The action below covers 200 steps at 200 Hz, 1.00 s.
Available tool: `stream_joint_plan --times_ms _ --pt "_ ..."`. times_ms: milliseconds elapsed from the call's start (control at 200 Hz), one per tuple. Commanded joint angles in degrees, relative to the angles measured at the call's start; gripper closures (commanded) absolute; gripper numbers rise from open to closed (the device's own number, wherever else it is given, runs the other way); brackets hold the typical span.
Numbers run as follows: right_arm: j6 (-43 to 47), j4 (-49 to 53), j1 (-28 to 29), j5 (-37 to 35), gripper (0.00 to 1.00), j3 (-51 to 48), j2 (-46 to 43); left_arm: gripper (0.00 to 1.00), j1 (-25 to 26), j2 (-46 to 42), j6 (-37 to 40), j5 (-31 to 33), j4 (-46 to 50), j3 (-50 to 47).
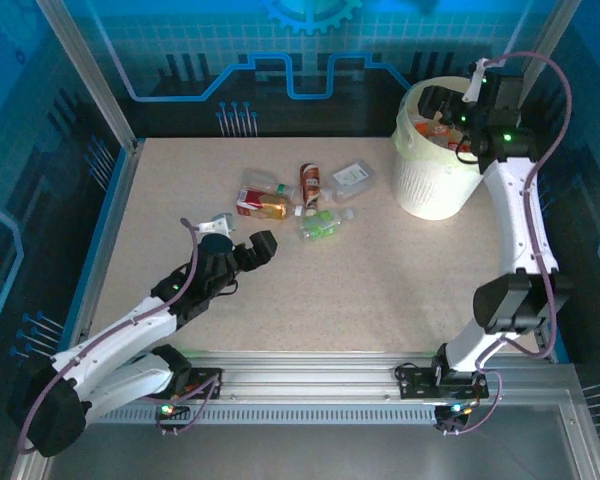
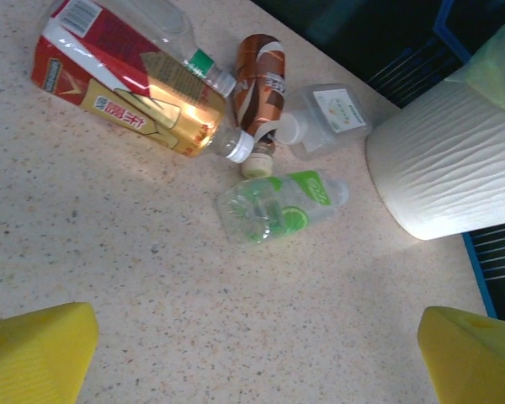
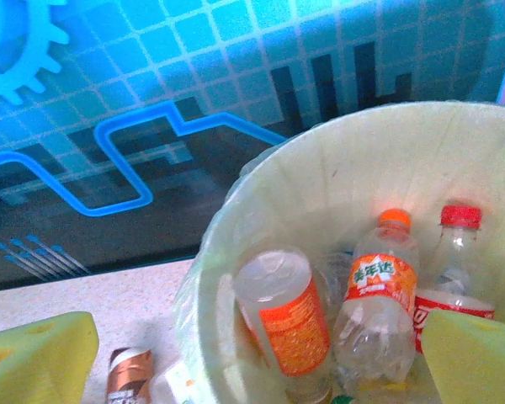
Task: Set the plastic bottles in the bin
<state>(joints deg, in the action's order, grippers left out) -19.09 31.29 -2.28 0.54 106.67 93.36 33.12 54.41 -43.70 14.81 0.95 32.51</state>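
Top external view has the right claw (image 1: 448, 106) hanging over the bin (image 1: 430, 190) at the far right of the table (image 1: 380, 290), jaws wide apart and empty. Several bottles (image 3: 379, 295) lie inside the bin. About five loose bottles (image 1: 325, 222) lie clustered mid-table, left of the bin. The left claw (image 1: 242, 243) sits low near them, spread wide, holding nothing

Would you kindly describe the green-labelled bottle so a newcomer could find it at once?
Find the white bin at the table's far right. Left of it lies a cluster of bottles; at its near edge is the green-labelled bottle, crushed, clear, the largest green label.
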Motion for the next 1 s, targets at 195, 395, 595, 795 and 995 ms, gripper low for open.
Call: stream_joint_plan --times_ms 195,395,595,795,995 --pt "-2.2 -4.8 0.4 5.9 0.0 -14.3 -15.9 0.01 -3.7 3.2 -3.4 1.0 5.4 4.0" --pt "-3.9 -8.2 0.5 15.9 0.0 -25.7 -25.8 0.01 -7.8 8.8 -5.0 -0.2 8.7 8.5" --pt "-7.9 -12.5 2.9 23.0 0.0 -37.2 -33.9 0.01 -13.4 20.8 -10.7 -0.1 18.3 19.1" --pt "-8.1 -10.8 5.6 20.3 0.0 -42.0 -37.9 0.01 -15.2 33.9 -16.7 -1.8 23.8 30.8" --pt "-8.2 -8.4 5.8 19.3 0.0 -42.4 -39.6 0.01 -16.5 45.6 -23.4 -0.8 25.5 41.8"
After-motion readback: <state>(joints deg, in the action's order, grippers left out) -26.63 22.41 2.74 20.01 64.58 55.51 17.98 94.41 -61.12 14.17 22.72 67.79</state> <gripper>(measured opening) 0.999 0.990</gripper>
